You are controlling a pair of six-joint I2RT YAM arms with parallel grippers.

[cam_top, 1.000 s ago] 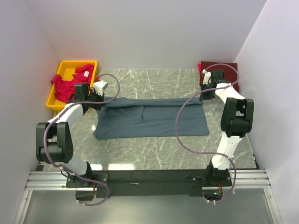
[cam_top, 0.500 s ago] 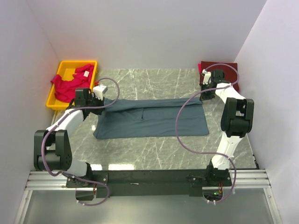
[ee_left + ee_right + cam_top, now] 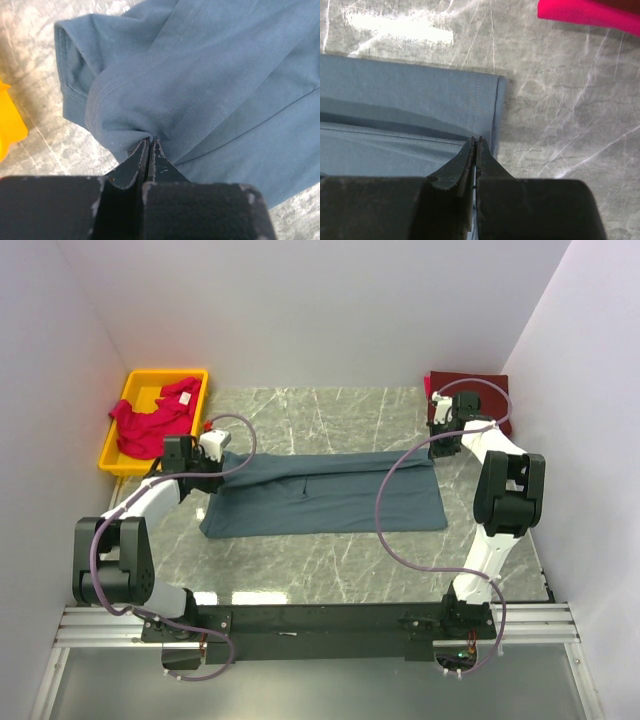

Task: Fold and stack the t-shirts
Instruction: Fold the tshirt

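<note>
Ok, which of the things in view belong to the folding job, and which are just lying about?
Job: slate-blue t-shirt, spread on the table; pinkish-red t-shirt, bunched in the yellow bin; maroon t-shirt, far right corner.
Lying about: yellow bin; marble table.

We see a grey-green marble table [image 3: 330, 415] veined in white, closed in by a pale back wall [image 3: 320, 310], a left wall [image 3: 50, 390] and a right wall [image 3: 595, 390]. A yellow plastic bin [image 3: 165, 373] sits at the far left corner, close against the left wall; whether it rests on the marble or just off its edge we cannot quite tell. A bright glare patch [image 3: 400, 27] lies on the marble in the right wrist view. Along the near edge run a black bar [image 3: 320, 620] and silver rails [image 3: 100, 625].
</note>
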